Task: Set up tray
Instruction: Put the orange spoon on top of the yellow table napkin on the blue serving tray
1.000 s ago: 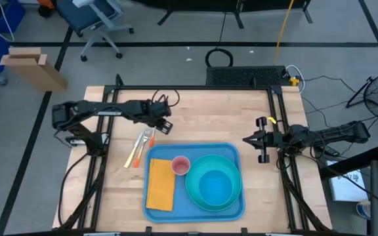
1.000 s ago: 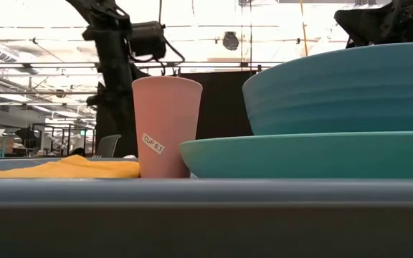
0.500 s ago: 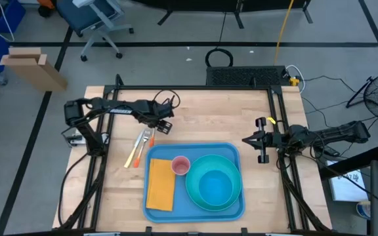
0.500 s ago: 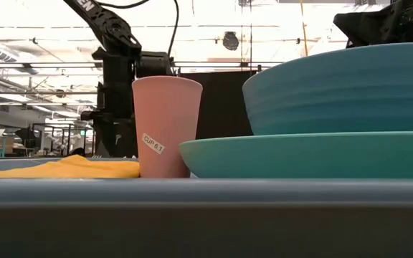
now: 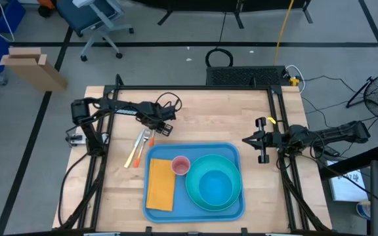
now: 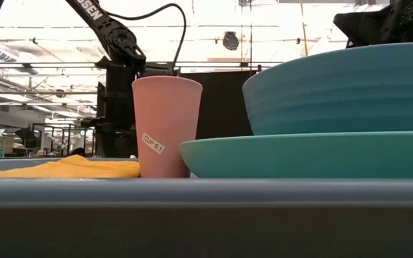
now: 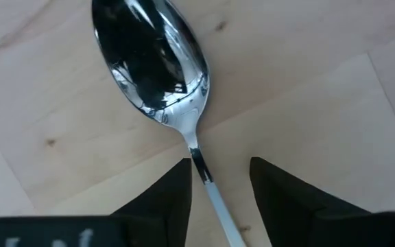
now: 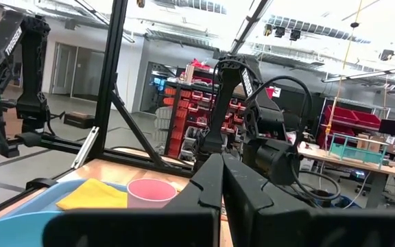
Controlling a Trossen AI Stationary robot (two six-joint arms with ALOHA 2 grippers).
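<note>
The blue tray (image 5: 231, 152) lies at the table's near middle. It carries a folded yellow napkin (image 5: 161, 185), a pink cup (image 5: 180, 166) and a turquoise plate (image 5: 195, 190) with a blue bowl (image 5: 215, 185) on it. Left of the tray's far corner, cutlery (image 5: 140, 145) lies flat on the wood. My left gripper (image 5: 157, 128) points down over it, open. Its fingers (image 7: 166, 199) stand on either side of a spoon's (image 7: 149, 62) pale handle (image 7: 218, 206), just behind the neck. My right gripper (image 5: 247, 140) waits shut at the table's right edge.
Bare wood stretches across the far half of the table (image 5: 209, 111). An orange-handled piece (image 5: 133, 157) lies beside the spoon. A black metal frame (image 5: 195, 88) runs along the table's far edge and sides. In the low view the cup (image 6: 166, 125) stands in front of my left arm (image 6: 120, 86).
My left gripper has sunk toward the cutlery on the table and tipped more steeply downward, shifting slightly toward the table's right. The right arm and the things on the tray have kept still.
</note>
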